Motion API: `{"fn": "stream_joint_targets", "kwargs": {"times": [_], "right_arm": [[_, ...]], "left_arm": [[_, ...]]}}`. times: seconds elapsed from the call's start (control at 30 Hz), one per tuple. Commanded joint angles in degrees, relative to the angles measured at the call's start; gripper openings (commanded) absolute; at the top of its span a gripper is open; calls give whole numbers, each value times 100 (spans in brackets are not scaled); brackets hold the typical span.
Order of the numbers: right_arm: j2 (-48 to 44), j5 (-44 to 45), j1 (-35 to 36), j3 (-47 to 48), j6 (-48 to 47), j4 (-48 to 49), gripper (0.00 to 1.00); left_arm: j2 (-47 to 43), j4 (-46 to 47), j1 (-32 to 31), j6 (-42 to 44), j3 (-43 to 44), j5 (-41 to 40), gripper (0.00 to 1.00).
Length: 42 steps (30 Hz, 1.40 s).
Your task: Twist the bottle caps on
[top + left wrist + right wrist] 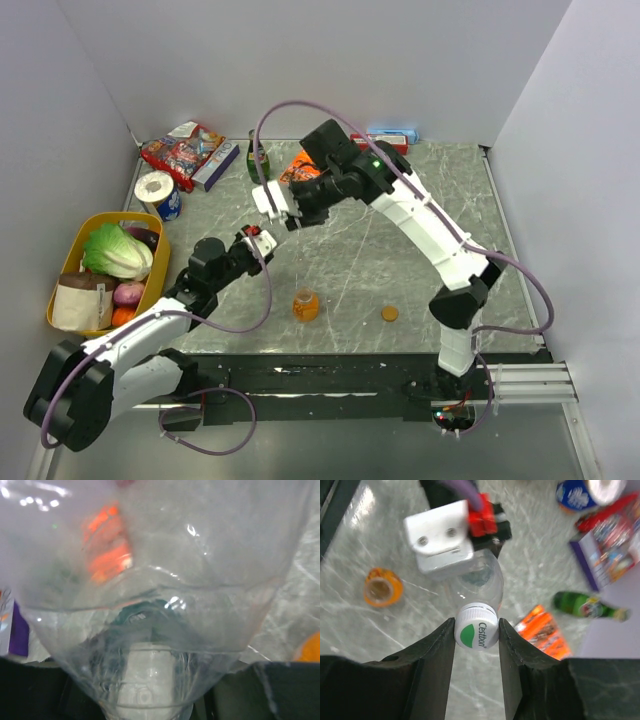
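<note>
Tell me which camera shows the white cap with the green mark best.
Right wrist: the white cap sits sharp and centred between the right gripper fingers, on the clear bottle. Top external loses it under the right gripper; left wrist shows only the bottle, blurred.

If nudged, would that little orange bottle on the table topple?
Probably not easily: the orange bottle looks squat and stands upright, so it would likely slide. Its rounded sides suggest it would roll if tipped.

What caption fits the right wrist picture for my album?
Right end effector pinches the white cap on a clear bottle held by the left end effector.
</note>
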Motion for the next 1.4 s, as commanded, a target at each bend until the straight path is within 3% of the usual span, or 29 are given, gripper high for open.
{"fn": "stream_joint_targets", "kwargs": {"times": [0.0,0.13,0.27,0.33,0.43,0.53,0.57,0.63,0.7,0.73,0.83,0.97,1.1,1.37], "right_arm": [[513,-338,-399,387,2423,-1102,27],[1093,-531,-514,1318,3780,-1066,24],[1069,-874,-620,1015,5684,-690,24],[701,-752,-532,426,5839,-285,24],[752,-480,-549,721,5901,-380,24],[805,-365,-628,1264,5691,-486,53],[778,-339,-715,1398,5490,-512,63],[402,-417,-882,1339,5295,-285,72],[-333,-926,-1243,875,4831,48,74],[-616,-1032,-1313,211,4602,442,76],[-1549,-1050,-1297,-1004,3320,814,77],[-2007,-919,-858,-1702,1529,675,74],[-2253,-804,-497,-2238,577,850,72],[-2017,-804,-181,-2196,-532,709,70]], "left_arm": [[135,1298,-250,-531,170,-1689,1],[416,1387,-444,-576,398,-2280,1],[767,1177,-471,-637,653,-2659,1],[873,1028,-480,-637,758,-2842,1],[1005,905,-480,-681,776,-2931,1],[1041,485,-462,-812,838,-2574,1],[1041,317,-419,-830,864,-2406,1],[1041,70,-392,-883,899,-1898,1],[979,-325,-330,-875,908,-1449,1],[953,-440,-313,-796,891,-1255,1],[707,-625,-251,-638,777,-525,1],[426,-932,-172,-234,741,415,1],[338,-1424,-172,284,899,1267,1],[109,-2005,-172,980,1049,1683,1]]}}
